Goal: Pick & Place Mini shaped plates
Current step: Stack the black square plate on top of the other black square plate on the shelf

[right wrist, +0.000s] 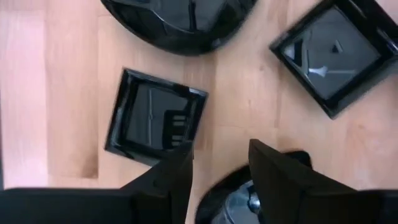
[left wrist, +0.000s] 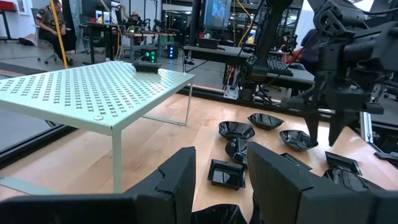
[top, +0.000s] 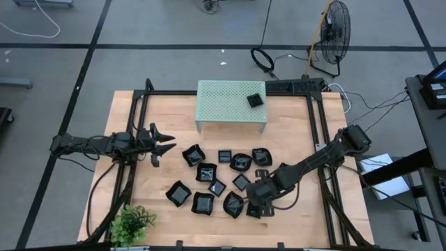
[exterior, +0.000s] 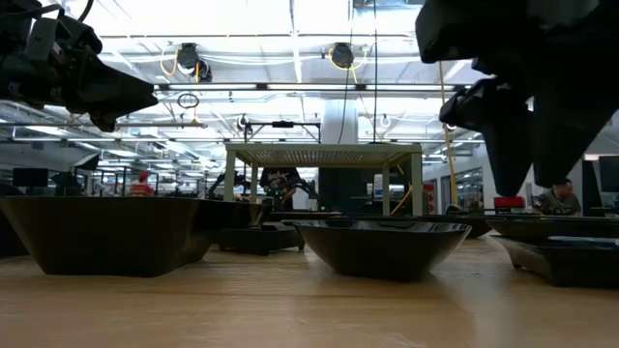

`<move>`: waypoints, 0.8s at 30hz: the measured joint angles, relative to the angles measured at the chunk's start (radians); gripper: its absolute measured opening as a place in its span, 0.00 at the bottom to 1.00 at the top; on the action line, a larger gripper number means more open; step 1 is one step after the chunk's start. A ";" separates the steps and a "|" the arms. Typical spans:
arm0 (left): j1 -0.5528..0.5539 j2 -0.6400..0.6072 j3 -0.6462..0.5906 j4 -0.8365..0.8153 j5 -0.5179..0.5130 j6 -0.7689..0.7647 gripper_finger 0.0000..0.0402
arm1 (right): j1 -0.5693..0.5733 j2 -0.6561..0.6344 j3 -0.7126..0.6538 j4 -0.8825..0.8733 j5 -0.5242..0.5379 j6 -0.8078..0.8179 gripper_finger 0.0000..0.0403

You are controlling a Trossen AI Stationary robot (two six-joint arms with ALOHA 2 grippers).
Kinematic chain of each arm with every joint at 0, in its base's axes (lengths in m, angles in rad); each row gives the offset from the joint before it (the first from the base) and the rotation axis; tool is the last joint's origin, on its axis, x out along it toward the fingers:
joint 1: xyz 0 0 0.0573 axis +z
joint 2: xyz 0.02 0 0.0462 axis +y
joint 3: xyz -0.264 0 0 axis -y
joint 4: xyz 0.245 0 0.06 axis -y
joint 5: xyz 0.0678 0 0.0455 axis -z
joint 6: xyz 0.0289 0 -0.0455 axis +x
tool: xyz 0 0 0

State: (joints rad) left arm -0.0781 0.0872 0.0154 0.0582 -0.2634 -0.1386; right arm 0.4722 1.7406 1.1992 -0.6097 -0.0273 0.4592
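Several small glossy black plates [top: 209, 183] of square, round and wavy shapes lie scattered on the wooden table. One more plate [top: 255, 100] rests on the pale green perforated stand [top: 223, 108]. My right gripper [right wrist: 221, 163] is open and points down above the near right part of the cluster [top: 255, 204]. Its fingers hang over the rim of a dark plate [right wrist: 249, 199] beneath the wrist. My left gripper [top: 167, 141] is open and waits above the table, left of the plates.
The green stand stands on legs at the table's far middle [left wrist: 93, 93]. A small potted plant [top: 132, 222] sits at the near left corner. A black frame [top: 317, 132] borders the table. Bare wood [top: 174, 118] lies between my left gripper and the stand.
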 joint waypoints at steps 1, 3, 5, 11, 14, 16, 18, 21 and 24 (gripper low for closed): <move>0.000 0.000 0.000 0.000 0.000 0.000 0.36 | -0.001 0.000 0.000 0.005 0.000 0.005 0.35; 0.000 0.000 0.000 0.000 0.000 0.000 0.36 | -0.001 0.000 0.000 0.018 0.003 0.024 0.35; 0.000 0.000 0.000 0.000 0.000 0.000 0.36 | 0.000 0.000 0.000 0.028 0.021 0.039 0.35; 0.000 0.000 0.000 -0.001 0.000 0.000 0.36 | 0.027 0.030 0.000 0.098 0.053 0.082 0.35; 0.000 0.000 0.000 0.000 0.000 0.000 0.36 | 0.043 0.065 0.000 0.138 0.053 0.105 0.35; 0.000 0.000 0.000 -0.001 0.000 0.000 0.36 | 0.052 0.083 0.000 0.137 0.059 0.106 0.35; 0.000 0.000 0.000 -0.001 0.000 0.000 0.36 | 0.056 0.097 0.000 0.141 0.076 0.108 0.35; 0.000 0.000 0.000 -0.001 0.000 0.000 0.36 | 0.060 0.107 0.000 0.133 0.089 0.135 0.35; 0.000 0.000 0.000 0.000 0.000 0.000 0.36 | 0.060 0.108 0.000 0.131 0.091 0.156 0.35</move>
State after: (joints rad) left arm -0.0780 0.0868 0.0154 0.0586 -0.2634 -0.1383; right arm 0.5323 1.8484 1.1988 -0.4785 0.0635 0.6148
